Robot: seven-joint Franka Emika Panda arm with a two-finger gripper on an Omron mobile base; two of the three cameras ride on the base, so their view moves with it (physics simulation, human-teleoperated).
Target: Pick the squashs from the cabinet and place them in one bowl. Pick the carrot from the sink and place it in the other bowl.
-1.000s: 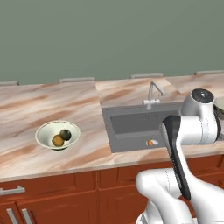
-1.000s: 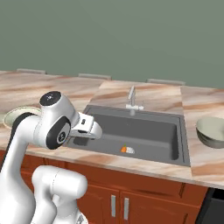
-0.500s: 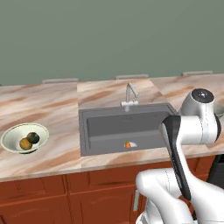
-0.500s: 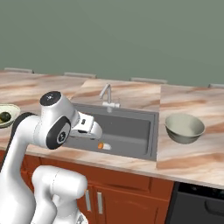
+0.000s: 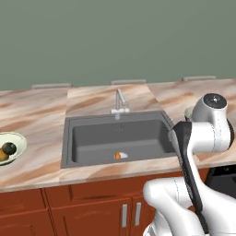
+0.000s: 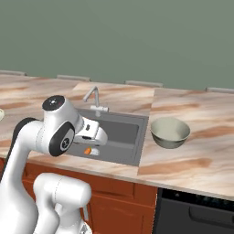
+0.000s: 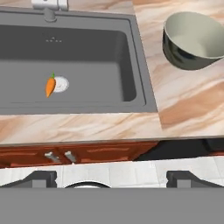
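Note:
The carrot [image 7: 50, 85] lies on the floor of the dark grey sink [image 7: 127, 57], right beside the round drain [image 7: 61, 84]; it also shows as a small orange piece, the carrot [image 5: 120, 156] [image 6: 87, 151]. My gripper [image 7: 113, 178] hangs open above the counter's front edge, nearer than the carrot, with nothing between its fingertips [image 7: 41, 178]. The greyish bowl [image 7: 194, 39] [image 6: 170, 132] stands empty on the counter right of the sink. The pale green-cream bowl [image 5: 14, 140] at the far left holds a dark green squash [image 5: 8, 148]. The cabinet is below the counter.
A slim silver tap [image 5: 120, 101] stands at the sink's back edge. The marble counter [image 6: 196, 160] stretches to both sides. Below it are red-brown cupboard doors with short handles [image 5: 130, 214] and a dark appliance front [image 6: 196, 215] at the right.
The base has driven to the right: the whole scene slid left, the sink now sits central and the greyish bowl is closer. The arm keeps its pose and the gripper stays open.

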